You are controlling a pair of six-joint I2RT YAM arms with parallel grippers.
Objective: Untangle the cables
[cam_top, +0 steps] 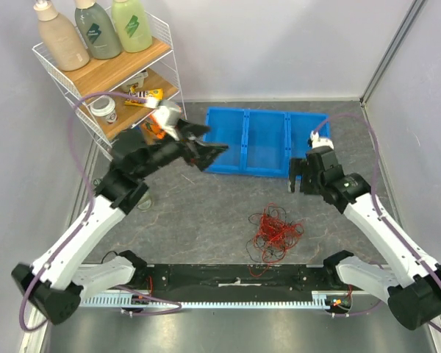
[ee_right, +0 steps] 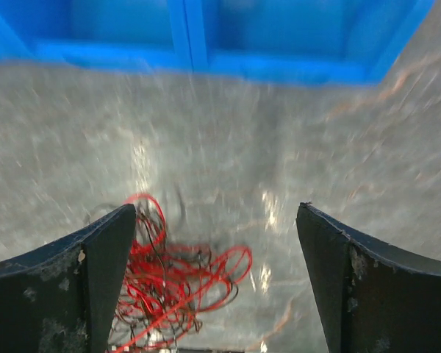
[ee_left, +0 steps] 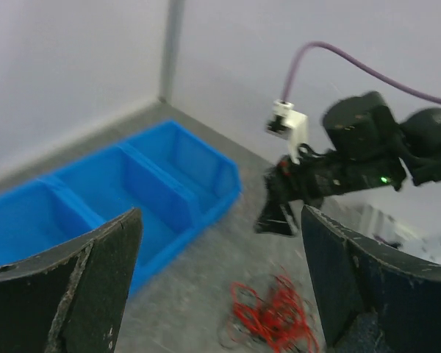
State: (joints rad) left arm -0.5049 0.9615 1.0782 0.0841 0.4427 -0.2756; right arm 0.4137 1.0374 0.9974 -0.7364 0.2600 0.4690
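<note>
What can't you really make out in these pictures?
- Cables: top view, strands too thin to trace their crossings.
- Cables, right wrist view: blurred, cut off by the bottom edge, partly behind the right fingers.
- Shelf items: top view, small, some behind the left arm.

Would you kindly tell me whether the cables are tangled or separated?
Tangled: the cables lie as one scribbly red-and-black clump on the table, outside the blue bin.

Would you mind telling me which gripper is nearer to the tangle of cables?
Right. The right gripper hangs just beyond the cables; the left gripper is farther off, beyond and to their left, by the blue bin.
</note>
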